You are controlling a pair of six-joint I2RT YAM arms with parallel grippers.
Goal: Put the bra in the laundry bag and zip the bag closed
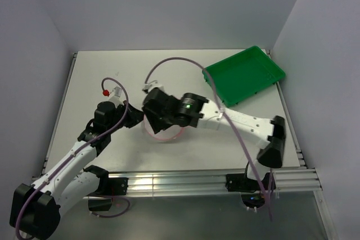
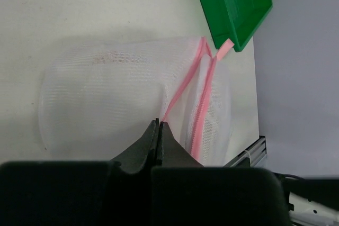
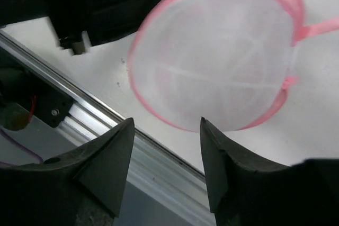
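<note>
The laundry bag (image 2: 111, 91) is a rounded white mesh pouch with a pink zipper rim, held up above the white table near its front edge. My left gripper (image 2: 159, 121) is shut on the pink zipper edge at the bag's near side. In the top view the bag (image 1: 164, 133) lies mostly under the right wrist, with the left gripper (image 1: 136, 117) at its left. My right gripper (image 3: 166, 120) stands open just off the bag (image 3: 212, 62), nothing between its fingers (image 3: 114, 152). I cannot make out the bra in any view.
A green plastic tray (image 1: 246, 75) sits at the back right of the table; its corner (image 2: 235, 9) lies close beyond the bag's pink pull tab. The aluminium rail (image 3: 100, 125) of the table's front edge runs just past the bag.
</note>
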